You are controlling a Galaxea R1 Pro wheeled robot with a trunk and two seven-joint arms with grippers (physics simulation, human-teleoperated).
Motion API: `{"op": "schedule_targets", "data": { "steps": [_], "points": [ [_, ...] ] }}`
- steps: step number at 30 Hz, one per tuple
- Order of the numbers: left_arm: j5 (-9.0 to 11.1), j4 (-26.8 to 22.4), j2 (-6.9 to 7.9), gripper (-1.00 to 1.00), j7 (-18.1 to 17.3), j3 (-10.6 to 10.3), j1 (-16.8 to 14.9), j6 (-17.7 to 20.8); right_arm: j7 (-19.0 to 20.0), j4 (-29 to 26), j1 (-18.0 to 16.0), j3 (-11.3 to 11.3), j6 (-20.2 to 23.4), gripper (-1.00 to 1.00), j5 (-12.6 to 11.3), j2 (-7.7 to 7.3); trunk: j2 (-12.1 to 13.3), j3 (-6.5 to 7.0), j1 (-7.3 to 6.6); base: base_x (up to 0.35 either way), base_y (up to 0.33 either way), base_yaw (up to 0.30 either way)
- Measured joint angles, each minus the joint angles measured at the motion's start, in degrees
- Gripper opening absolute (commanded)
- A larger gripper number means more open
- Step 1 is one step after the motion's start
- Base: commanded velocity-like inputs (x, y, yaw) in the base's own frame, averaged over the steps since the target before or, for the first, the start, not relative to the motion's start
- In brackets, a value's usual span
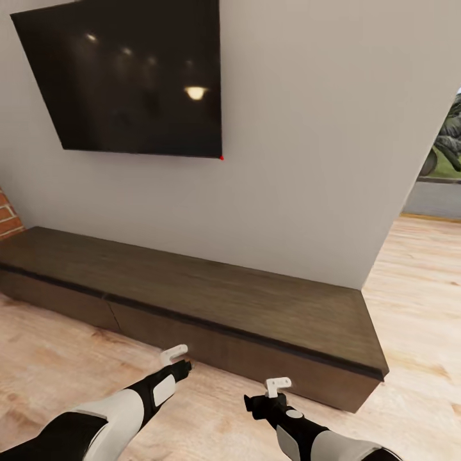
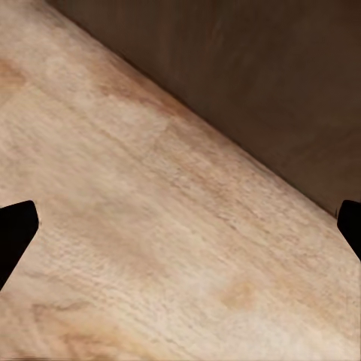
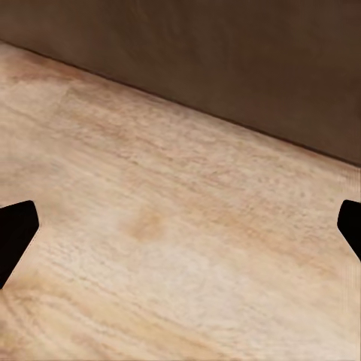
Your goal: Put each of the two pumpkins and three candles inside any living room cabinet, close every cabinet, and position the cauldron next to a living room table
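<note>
Light wood plank floor (image 1: 57, 371), plain pale wall (image 1: 307, 128), dark TV (image 1: 128, 77) mounted at 11 o'clock, brick strip (image 1: 8, 214) at 9. The cabinet (image 1: 211, 301) runs low along the wall from 9 to 3, front panels shut, top bare. My left gripper (image 2: 180, 226) and right gripper (image 3: 180, 226) both spread wide over floor just before its front, holding nothing
</note>
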Motion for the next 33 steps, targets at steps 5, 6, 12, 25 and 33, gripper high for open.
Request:
{"op": "schedule_targets", "data": {
  "steps": [5, 6, 12, 25, 33],
  "points": [
    [0.00, 0.09, -0.03, 1.00, 0.01, 0.00, 0.00, -0.01, 0.00, 0.02, 0.04, 1.61, 0.00, 1.00, 0.04, 0.00, 0.00, 0.00, 0.00, 0.000, 0.000, 0.277],
    [0.00, 0.10, -0.03, 1.00, 0.01, 0.00, 0.00, -0.01, 0.00, 0.02, 0.04, 1.91, 0.00, 1.00, 0.04, 0.00, 0.00, 0.00, 0.00, 0.000, 0.000, 0.277],
    [-0.04, 0.14, -0.04, 1.00, 0.01, 0.00, 0.00, -0.01, 0.00, 0.02, 0.08, 2.38, 0.00, 1.00, 0.04, 0.00, 0.00, 0.03, 0.00, 0.000, 0.000, 0.277],
    [-0.01, 0.14, 0.00, 1.00, 0.01, 0.00, 0.00, -0.01, 0.00, 0.02, 0.12, 2.36, -0.08, 1.00, -0.04, 0.00, 0.00, 0.21, 0.00, 0.000, 0.000, 0.277],
    [-0.08, 0.22, -0.04, 1.00, 0.02, 0.00, 0.01, -0.02, 0.00, 0.02, 0.18, 2.38, -0.09, 1.00, -0.09, 0.00, 0.00, 0.22, 0.00, 0.000, 0.000, 0.279]
  ]
}}
